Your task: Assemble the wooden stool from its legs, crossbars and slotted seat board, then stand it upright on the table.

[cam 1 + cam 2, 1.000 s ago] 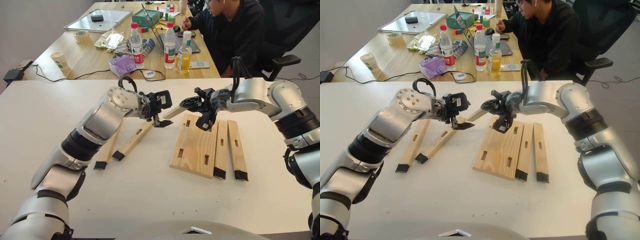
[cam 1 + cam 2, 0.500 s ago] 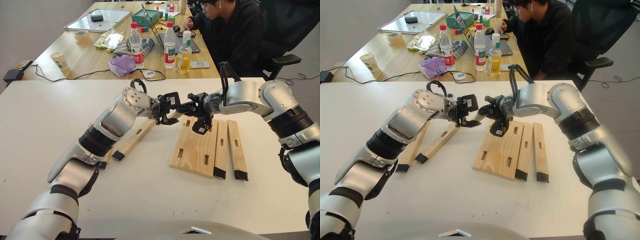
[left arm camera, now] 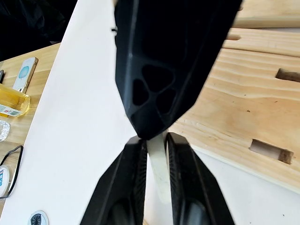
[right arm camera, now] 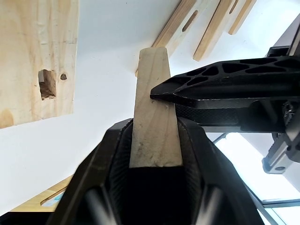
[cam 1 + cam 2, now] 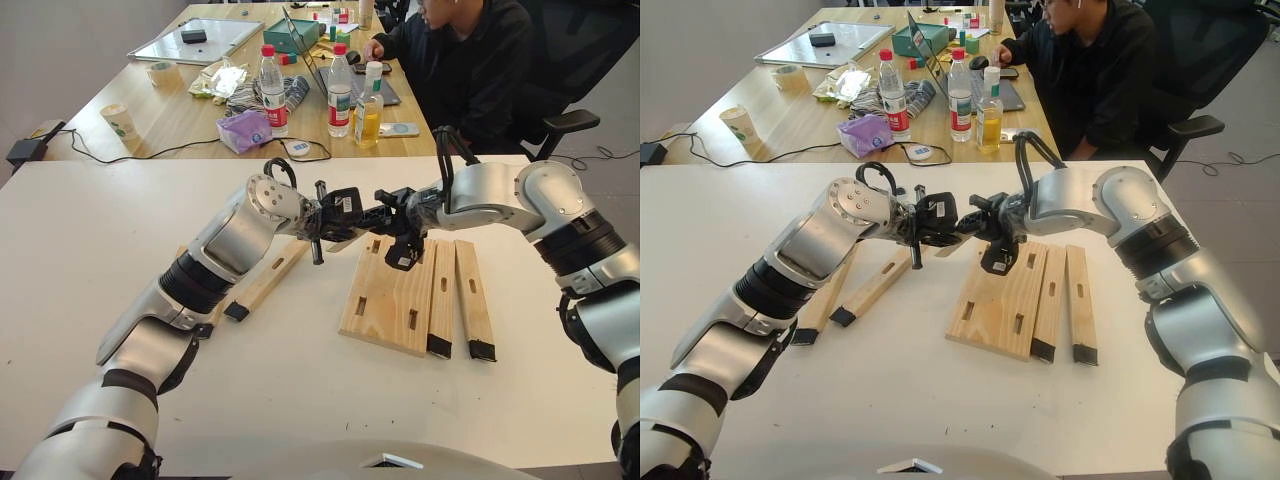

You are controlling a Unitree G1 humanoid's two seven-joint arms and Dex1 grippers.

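While the right gripper point(image 4: 154, 126) clamps one end of a short crossbar point(image 4: 151, 79) between its two fingers, the left gripper point(image 3: 155, 139) meets it head-on. The left fingers point(image 3: 133, 159) are pinched on the bar's other end, one on each side of its thin edge. So both grippers hold the same crossbar, tips almost touching.

The bar sits over the white table point(image 5: 300, 380), just beside the far left corner of the slotted seat board point(image 5: 385, 300). It looks lifted off the surface, but I can't tell for sure.

The seat board lies flat, slots up, near the table's centre. The inner right leg point(image 5: 443, 295) lies flat along the board's right edge, and the outer right leg point(image 5: 474, 300) is just beside it. On the board's other side, well apart, the near left leg point(image 5: 877, 285) lies angled on the table. The far left leg point(image 5: 818, 310) is partly under the left arm. All four have black caps on the ends nearest the robot.

Behind is a wooden desk point(image 5: 160, 115) with water bottles point(image 5: 270, 85).
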